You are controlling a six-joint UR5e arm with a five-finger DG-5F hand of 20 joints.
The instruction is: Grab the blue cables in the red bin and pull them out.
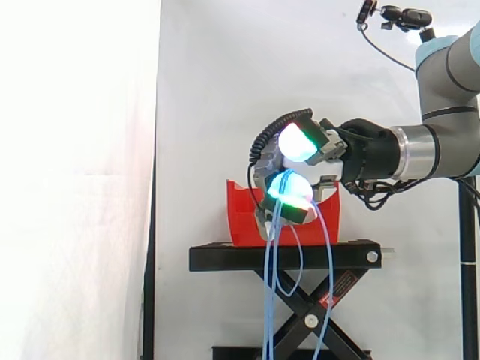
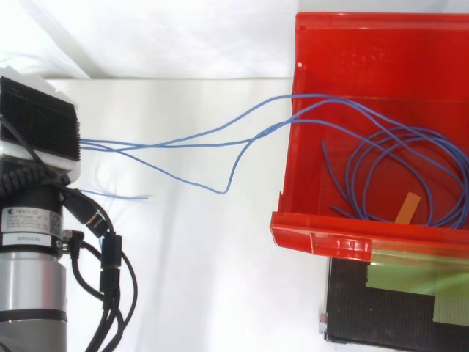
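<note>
Backdrop: white curtain (image 1: 210, 90) behind a black scissor stand (image 1: 285, 257) (its top plate is the surface).
Red bin (image 2: 344, 59): sits on the stand, open top facing the overhead camera.
Hand (image 1: 330, 154): level with the bin's upper edge in the side view, on its near side.
Fingers (image 1: 296, 142): curled, glowing cyan-green; they seem to pinch the strands, though the glow hides the exact contact.
Blue cables (image 1: 268, 315): several strands hang from the lower pad in long loops past the stand; from above they stretch from the hand over the bin's wall to loose coils inside.
Tan slip (image 2: 409, 207): lies among the coils.
</note>
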